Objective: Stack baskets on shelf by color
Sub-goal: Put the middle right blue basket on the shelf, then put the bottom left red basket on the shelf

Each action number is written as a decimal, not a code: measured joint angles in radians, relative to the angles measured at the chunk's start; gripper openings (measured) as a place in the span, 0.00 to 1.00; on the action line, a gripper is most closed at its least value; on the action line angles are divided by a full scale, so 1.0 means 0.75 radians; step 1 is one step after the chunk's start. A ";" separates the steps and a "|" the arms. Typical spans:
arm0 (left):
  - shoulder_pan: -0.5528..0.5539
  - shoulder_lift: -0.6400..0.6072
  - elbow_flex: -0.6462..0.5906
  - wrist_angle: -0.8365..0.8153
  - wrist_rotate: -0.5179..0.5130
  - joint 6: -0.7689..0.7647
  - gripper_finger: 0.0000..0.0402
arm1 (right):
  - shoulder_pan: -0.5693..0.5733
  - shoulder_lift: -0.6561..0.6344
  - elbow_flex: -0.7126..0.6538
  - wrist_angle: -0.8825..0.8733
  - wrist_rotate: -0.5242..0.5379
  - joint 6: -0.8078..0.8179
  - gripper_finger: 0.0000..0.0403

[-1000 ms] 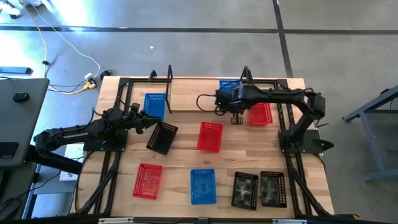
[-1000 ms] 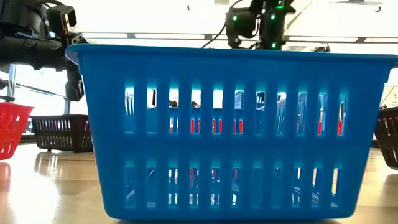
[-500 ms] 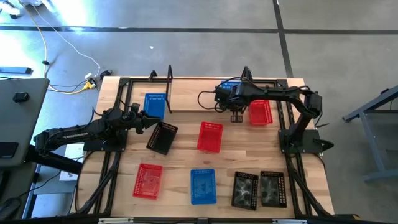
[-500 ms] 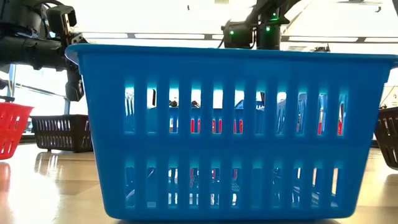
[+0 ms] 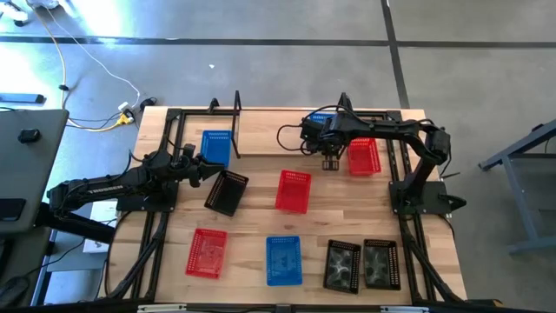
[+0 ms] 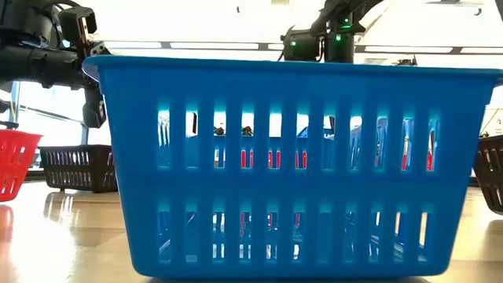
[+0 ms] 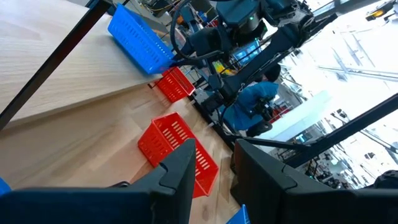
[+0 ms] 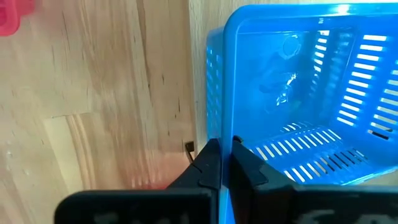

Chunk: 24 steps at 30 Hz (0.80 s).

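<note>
My right gripper (image 5: 327, 143) (image 8: 222, 146) is over the far-edge shelf (image 5: 278, 130), shut on a blue basket (image 5: 320, 119) (image 8: 298, 99). A second blue basket (image 5: 215, 146) sits on the table just left of the shelf. My left gripper (image 5: 211, 172) (image 7: 214, 171) is open, above the table beside a black basket (image 5: 226, 192). On the table lie three red baskets (image 5: 294, 190) (image 5: 206, 253) (image 5: 364, 157), a third blue basket (image 5: 283, 259) (image 6: 283, 165) and two more black baskets (image 5: 343, 265) (image 5: 380, 263). My right gripper pinches one side wall of the blue basket at its rim (image 8: 216, 134), with one finger (image 8: 205, 163) outside the wall and the other (image 8: 247, 163) inside the basket. The fingers come from above, pointing down. I cannot tell whether the basket's bottom rests on the shelf.
Black metal rod uprights (image 5: 236, 103) (image 5: 344, 103) stand at the shelf. Black frame rails (image 5: 156, 226) (image 5: 408, 235) run along both table sides. In the low view the near blue basket hides most of the table. Bare wood lies between the baskets at mid-table (image 5: 256, 217).
My right gripper has shifted a little toward the table's far edge and dropped slightly, taking the blue basket along. The left arm and the other baskets have kept still.
</note>
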 joint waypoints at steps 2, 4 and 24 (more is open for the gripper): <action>0.000 0.000 0.000 0.000 0.000 0.000 0.25 | 0.000 0.000 0.000 0.002 -0.008 0.001 0.01; 0.000 0.000 0.000 0.000 0.000 0.001 0.25 | 0.000 0.000 0.000 0.008 -0.015 0.008 0.04; 0.000 0.001 0.000 0.000 0.094 0.154 0.32 | 0.001 -0.002 0.193 -0.194 -0.065 0.260 0.23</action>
